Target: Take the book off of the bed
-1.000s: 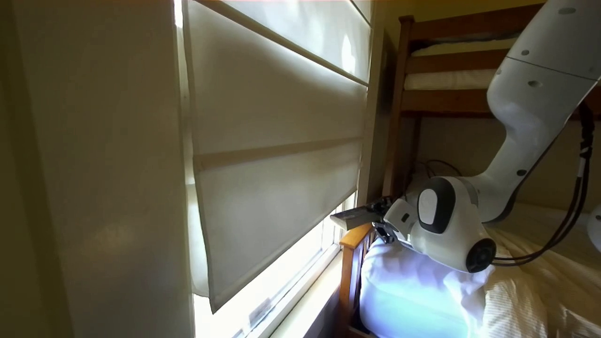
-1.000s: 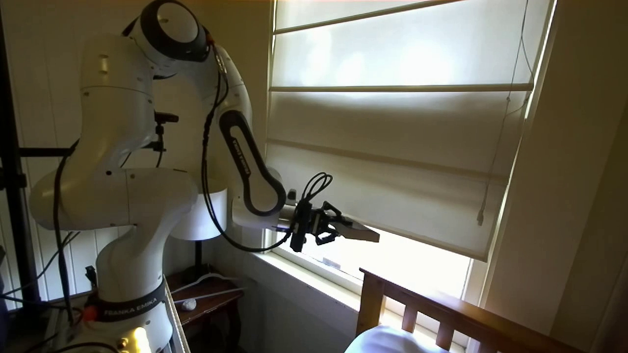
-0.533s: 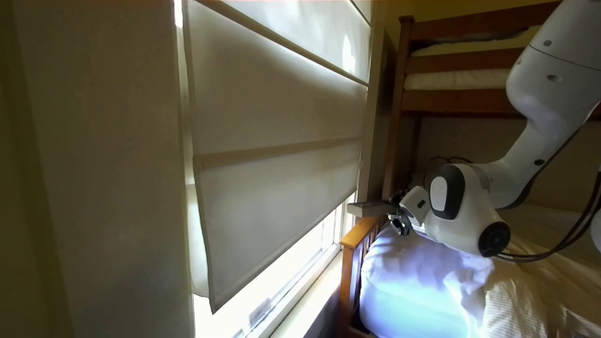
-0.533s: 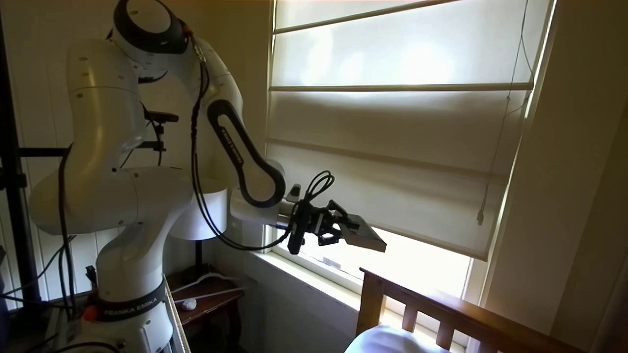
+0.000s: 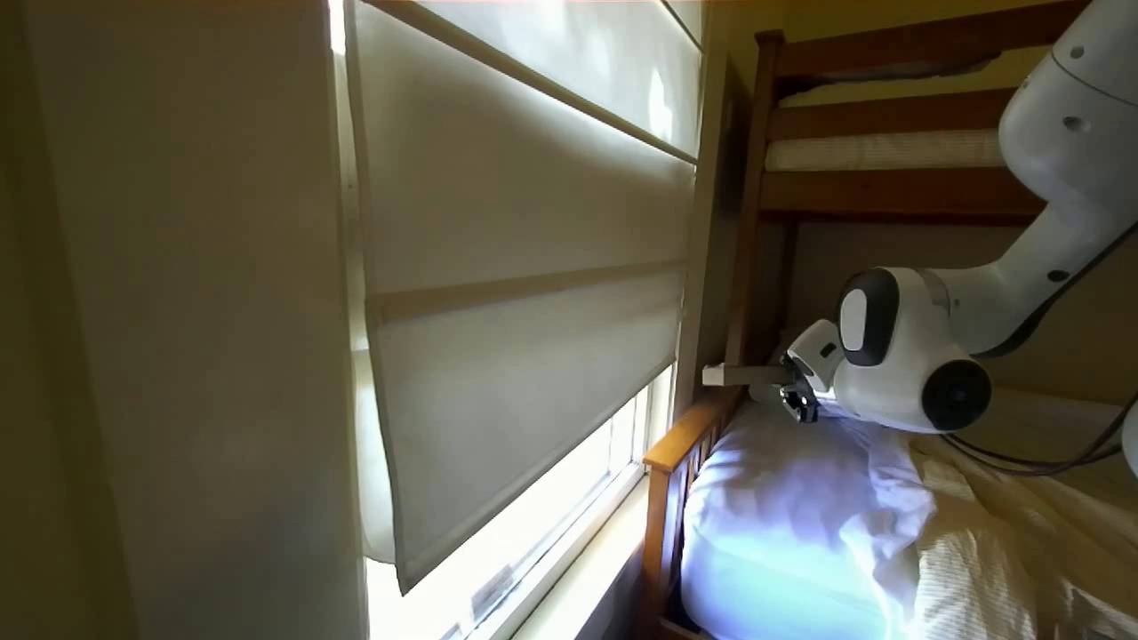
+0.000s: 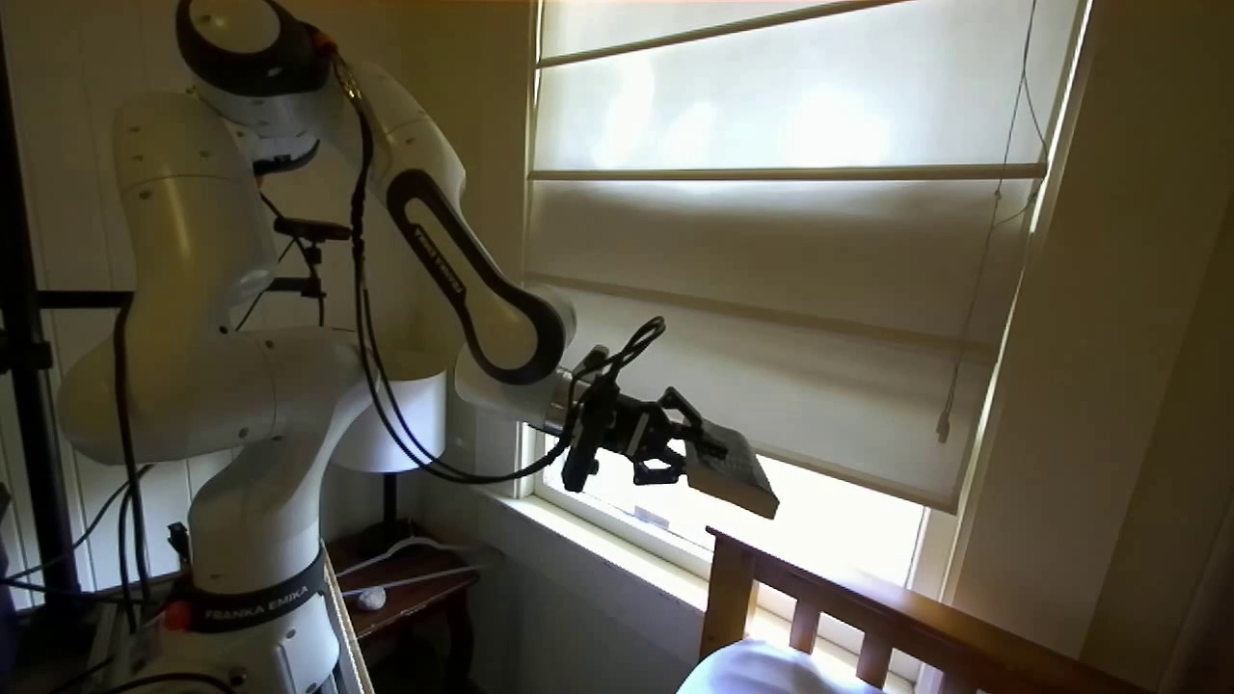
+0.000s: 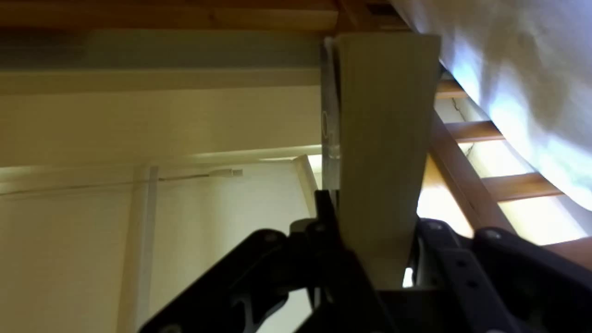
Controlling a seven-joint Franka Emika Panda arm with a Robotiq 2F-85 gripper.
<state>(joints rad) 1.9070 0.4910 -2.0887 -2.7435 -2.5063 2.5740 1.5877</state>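
Wrist view: the black two-fingered claw (image 7: 377,217) is gripping a flat book (image 7: 386,138) with a greyish cover and pale page edges, one finger (image 7: 329,226) pressing against each broad side. Beyond the book, the slatted brown wooden headboard (image 7: 465,185) is showing, with rumpled white bedding (image 7: 527,69) lying next to it. In both exterior views, the book is being held in the air, raised above the bedding of the brown wooden bunk bed (image 5: 889,191). Its outer end is pointing away from the claw and appearing near the headboard's top rail (image 5: 689,436); whether the two are touching, these angles are not settling. In an exterior view, the white jointed robot arm (image 6: 193,376) is reaching across from its base (image 6: 255,644), a black cable (image 6: 359,241) looping down along it, and the book is slanting downward toward its outer end. Behind, a pale cream fabric blind (image 6: 771,241) is hanging over a bright window (image 6: 848,520), leaving a lower strip uncovered. Near the arm's base, a lamp (image 6: 362,448) with a white drum shade is standing on a dark reddish wooden counter (image 6: 424,598), with a small white rounded object (image 6: 370,599) lying near it.
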